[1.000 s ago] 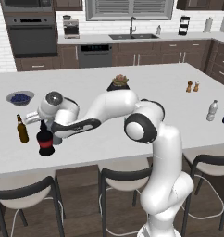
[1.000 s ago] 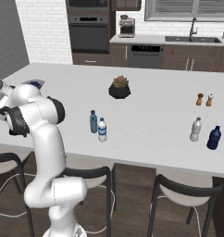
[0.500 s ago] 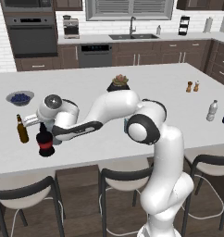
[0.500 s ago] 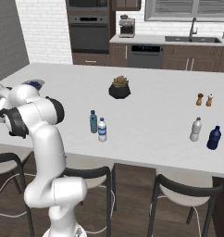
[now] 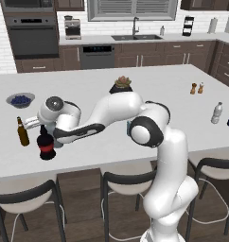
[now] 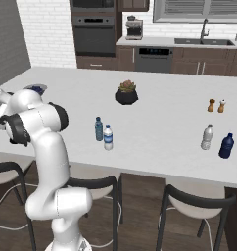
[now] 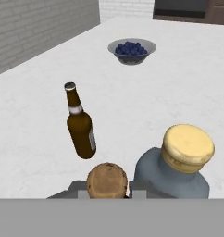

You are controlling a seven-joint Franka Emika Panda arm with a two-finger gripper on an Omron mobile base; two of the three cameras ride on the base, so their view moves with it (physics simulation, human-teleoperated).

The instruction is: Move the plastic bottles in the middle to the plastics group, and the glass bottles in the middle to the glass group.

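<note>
Left base view: the black bottle (image 5: 46, 146) stands beside the slim brown bottle (image 5: 22, 132), joining the glass group, gripper grip indiscernible; right base view: the plastic bottles (image 6: 104, 134) wait mid-counter; hand view: cork top (image 7: 107, 180) between fingers, beside the grey-blue flask (image 7: 176, 169).

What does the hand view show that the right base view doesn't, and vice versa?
Hand view: a slim brown bottle, a grey-blue flask with a tan stopper, and a round brown bottle top at the bottom. Right base view: a blue-tinted water bottle, a labelled water bottle, a potted plant, a clear bottle and a dark blue container. Both: the white counter.
</note>
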